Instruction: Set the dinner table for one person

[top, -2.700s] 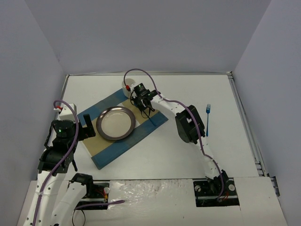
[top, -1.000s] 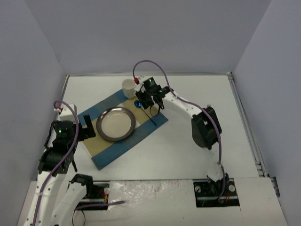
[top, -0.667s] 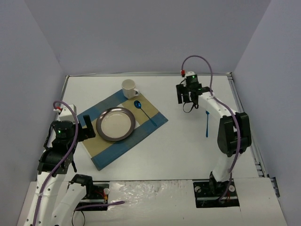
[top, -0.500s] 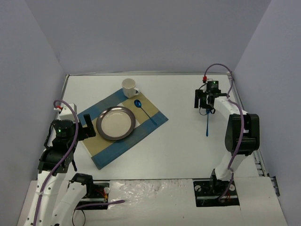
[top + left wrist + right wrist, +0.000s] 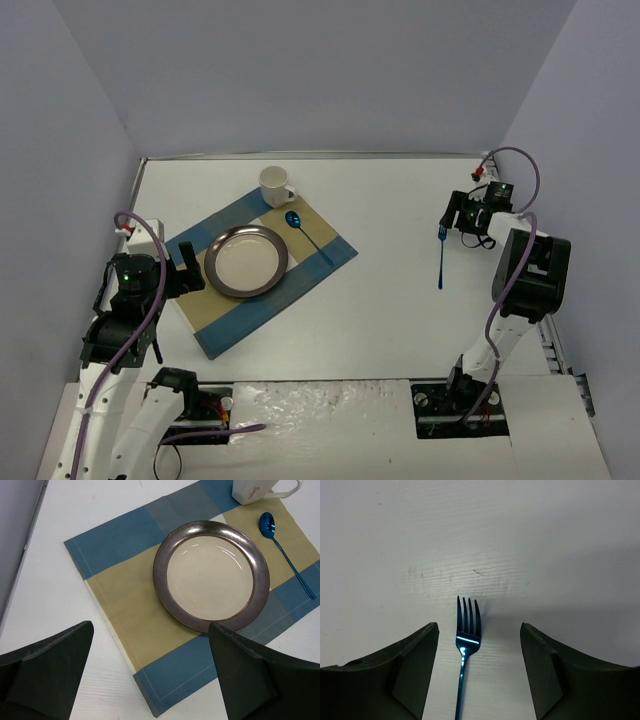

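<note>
**A thin blue fork to be picked up from the bench**

The bench (image 5: 380, 310) is big, flat, white and hard, and everything is carried on it. A blue fork (image 5: 464, 655) is seen lying flat on its bare right side, well apart from the striped placemat (image 5: 262, 278). A plate (image 5: 246, 261) and a spoon (image 5: 306, 236) are set on the placemat, and a mug (image 5: 274, 186) is at its far edge.

The right jaws are held open, one on each side of the fork's prongs, and nothing is touched. The left jaws are held wide open near the placemat, with nothing in them.

The fork is judged to be light, stiff and smooth, so it may slip. Little is left to grip because it lies so flat. It is best pinched across its thin handle, with the jaws brought right down to the bench.
</note>
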Controlling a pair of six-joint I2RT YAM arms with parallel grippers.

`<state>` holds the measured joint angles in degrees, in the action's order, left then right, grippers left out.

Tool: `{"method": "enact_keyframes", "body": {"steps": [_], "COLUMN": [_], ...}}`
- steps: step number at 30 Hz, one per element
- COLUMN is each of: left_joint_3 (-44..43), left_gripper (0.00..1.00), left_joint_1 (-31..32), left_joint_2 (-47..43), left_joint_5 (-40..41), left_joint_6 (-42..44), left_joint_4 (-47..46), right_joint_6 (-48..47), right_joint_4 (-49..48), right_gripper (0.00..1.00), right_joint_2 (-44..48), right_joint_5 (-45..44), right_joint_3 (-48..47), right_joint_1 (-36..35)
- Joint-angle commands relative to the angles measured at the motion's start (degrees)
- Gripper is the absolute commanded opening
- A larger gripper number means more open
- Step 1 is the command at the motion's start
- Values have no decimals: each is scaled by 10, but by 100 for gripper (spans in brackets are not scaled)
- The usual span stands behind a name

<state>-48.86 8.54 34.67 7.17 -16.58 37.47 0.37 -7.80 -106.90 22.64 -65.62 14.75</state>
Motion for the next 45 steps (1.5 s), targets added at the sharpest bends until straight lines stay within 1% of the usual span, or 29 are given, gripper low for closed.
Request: {"method": "enact_keyframes", "body": {"steps": [1, 5, 13, 21, 25, 27, 30, 33, 35, 45], "left_joint_3": [-5, -5, -5, -5, -5, -5, -5, -5, -5, -4], "left_gripper": [97, 97, 97, 97, 97, 97, 97, 97, 97, 97], "left_joint_1": [-3, -3, -3, -3, -3, -3, -3, -3, -3, -3], "left_joint_2": [-1, -1, 2, 5, 5, 6, 5, 4, 4, 11], "left_joint_5": [-8, -9, -8, -8, -8, -8, -8, -8, -8, -12], "left_joint_6": [6, 6, 6, 7, 7, 7, 7, 6, 7, 6], "left_joint_4": [-31, -33, -32, -33, -33, -34, -33, -33, -32, -34], "right_joint_6": [-29, -37, -51, -55, -55, -55, -56, -56, -52, -4], "right_joint_4": [-55, -74, -67, -55, -55, -55, -56, -56, -58, -105], "right_gripper": [62, 60, 55, 42, 32, 22, 15, 5, 1, 0], "right_joint_2": [-35, -61, -74, -88, -90, -90, -89, -87, -83, 11], "right_joint_5": [84, 115, 148, 156, 152, 147, 143, 144, 144, 137], "right_joint_3": [-27, -29, -32, -33, -30, -29, -26, -26, -23, 19], "right_joint_1": [2, 2, 1, 1, 1, 1, 2, 1, 0, -23]}}
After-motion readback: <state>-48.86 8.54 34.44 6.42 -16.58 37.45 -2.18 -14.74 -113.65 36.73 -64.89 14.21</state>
